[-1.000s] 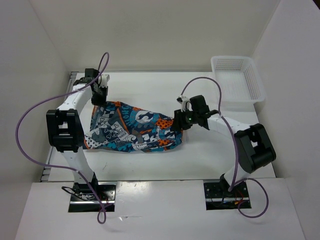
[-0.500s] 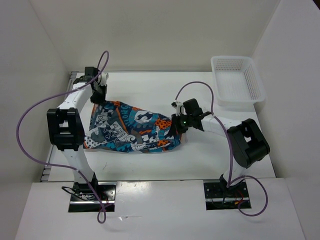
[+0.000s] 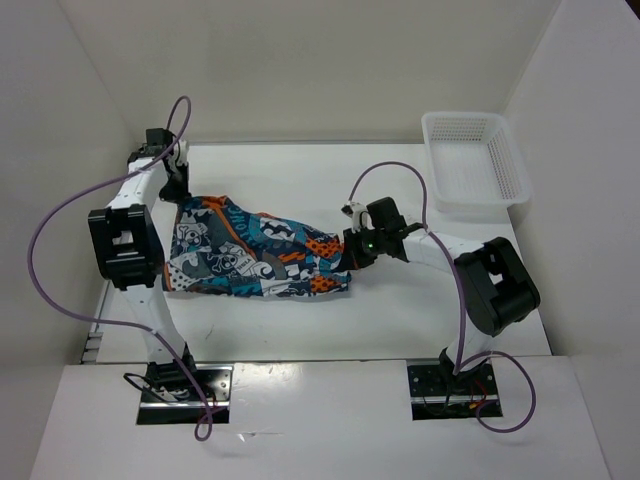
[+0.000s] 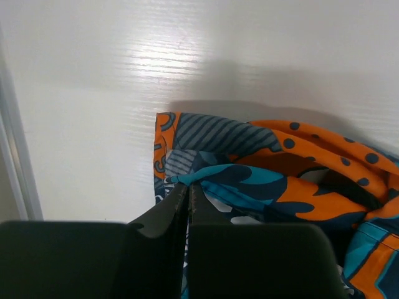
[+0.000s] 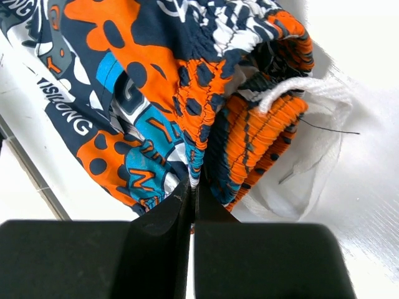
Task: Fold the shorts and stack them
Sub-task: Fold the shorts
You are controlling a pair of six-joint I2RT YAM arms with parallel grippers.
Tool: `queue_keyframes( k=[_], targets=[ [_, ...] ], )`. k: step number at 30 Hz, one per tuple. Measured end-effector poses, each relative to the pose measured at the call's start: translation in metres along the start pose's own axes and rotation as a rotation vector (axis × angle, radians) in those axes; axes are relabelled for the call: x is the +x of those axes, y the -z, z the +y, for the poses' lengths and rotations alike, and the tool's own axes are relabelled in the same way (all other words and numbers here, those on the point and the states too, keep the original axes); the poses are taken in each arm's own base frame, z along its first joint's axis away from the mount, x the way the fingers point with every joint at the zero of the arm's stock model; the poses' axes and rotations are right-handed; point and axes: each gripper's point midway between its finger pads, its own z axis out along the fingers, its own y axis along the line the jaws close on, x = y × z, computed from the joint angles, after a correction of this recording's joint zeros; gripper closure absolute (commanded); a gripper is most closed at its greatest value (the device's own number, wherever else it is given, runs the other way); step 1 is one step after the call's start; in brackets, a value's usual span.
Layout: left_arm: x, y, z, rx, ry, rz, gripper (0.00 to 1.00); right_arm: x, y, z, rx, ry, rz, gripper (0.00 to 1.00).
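- 2 hands now grip the shorts (image 3: 255, 262), 1 at each end. The right hand (image 3: 352, 250), part open a second ago, has clamped fully closed on the gathered orange waistband.
- The left hand (image 3: 176, 192) is pinched tight on a tuck of blue fabric just by a corner of the opposite end. It has drawn away from the right hand, outward and toward the back of the tabletop (image 3: 300, 175).
- That pull leaves the shorts stretched between the 2 hands, no longer than before and resting mostly on the tabletop.
- This looks like spreading ahead of the fold. No fold shows yet, so the task seems to be at an early stage.
- A white drawstring (image 5: 293, 87) lies loose just past the right hand's fingertips. The waistband is bunched in layers there, and I cannot tell how many layers are caught.
- The white mesh basket (image 3: 475, 150) sits well beyond the right hand on its outer side, apart from the cloth.
- The tabletop's edge is close outside the left hand, so there is probably little room for more pull.
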Motion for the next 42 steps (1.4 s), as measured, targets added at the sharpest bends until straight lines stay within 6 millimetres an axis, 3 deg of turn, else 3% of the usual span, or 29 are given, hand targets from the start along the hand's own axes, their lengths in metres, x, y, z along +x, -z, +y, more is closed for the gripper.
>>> queue_keyframes(
  k=[6,11,14,16,17,18,20,22,24,27,30,35,38,42],
  targets=[
    [0.006,-0.011,-0.005,0.032,0.001,0.043,1.0,0.0,0.0,0.0,-0.001,0.019,0.004,1.0],
    [-0.03,0.008,0.002,0.045,0.017,-0.038,1.0,-0.007,0.001,0.001,-0.01,0.059,-0.007,1.0],
    [-0.046,0.008,0.004,0.051,0.021,-0.068,1.0,-0.006,0.001,0.002,-0.021,0.071,-0.006,0.99],
    [-0.043,-0.004,0.001,0.063,0.019,-0.047,1.0,-0.006,0.001,0.003,-0.024,0.077,-0.006,0.83],
    [-0.036,-0.012,-0.001,0.071,0.02,-0.023,1.0,-0.006,0.001,0.002,-0.023,0.082,-0.004,0.56],
    [-0.03,-0.019,-0.003,0.08,0.02,0.001,0.98,-0.005,0.002,0.002,-0.021,0.074,0.0,0.47],
    [-0.016,-0.033,-0.008,0.102,0.021,0.049,0.91,-0.005,0.002,0.001,-0.015,0.073,0.004,0.35],
    [-0.006,-0.038,-0.013,0.121,0.017,0.079,0.83,-0.01,0.004,0.003,-0.012,0.07,0.002,0.31],
    [-0.002,-0.038,-0.017,0.137,0.015,0.091,0.58,-0.028,0.006,0.007,-0.013,0.084,-0.025,0.27],
    [-0.005,-0.036,-0.021,0.157,0.016,0.083,0.43,-0.064,0.01,0.011,-0.003,0.098,-0.096,0.23],
    [-0.01,-0.028,-0.023,0.169,0.015,0.065,0.32,-0.081,0.011,0.008,0.023,0.063,-0.135,0.21],
    [-0.021,0.009,-0.022,0.161,0.01,-0.007,0.3,-0.072,0.0,-0.003,0.054,-0.051,-0.109,0.2],
    [-0.019,0.032,-0.017,0.138,0.009,-0.04,0.31,-0.055,-0.006,-0.01,0.075,-0.12,-0.076,0.19],
    [0.007,0.026,-0.016,0.128,0.014,0.007,0.32,-0.037,-0.011,-0.013,0.082,-0.187,-0.046,0.18]
  ],
)
